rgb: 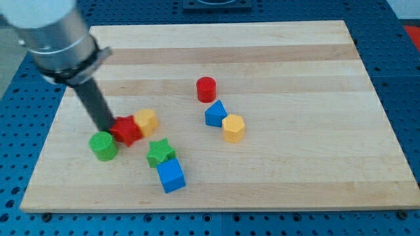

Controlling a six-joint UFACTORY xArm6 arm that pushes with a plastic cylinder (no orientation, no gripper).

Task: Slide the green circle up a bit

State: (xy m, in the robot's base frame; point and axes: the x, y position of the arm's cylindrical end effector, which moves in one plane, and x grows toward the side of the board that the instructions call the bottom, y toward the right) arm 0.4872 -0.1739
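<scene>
The green circle (104, 145) is a round green block at the view's lower left of the wooden board (275, 46). My rod comes down from the view's upper left, and my tip (107, 130) stands just above the green circle's top edge, touching or almost touching it. A red block (126, 130) of unclear shape lies right beside the tip on the view's right.
A yellow block (146, 121) touches the red block. A green star (160, 153) and a blue cube (170, 175) lie to the right of the green circle. A red cylinder (206, 89), a blue block (215, 114) and a yellow hexagon (233, 128) sit mid-board.
</scene>
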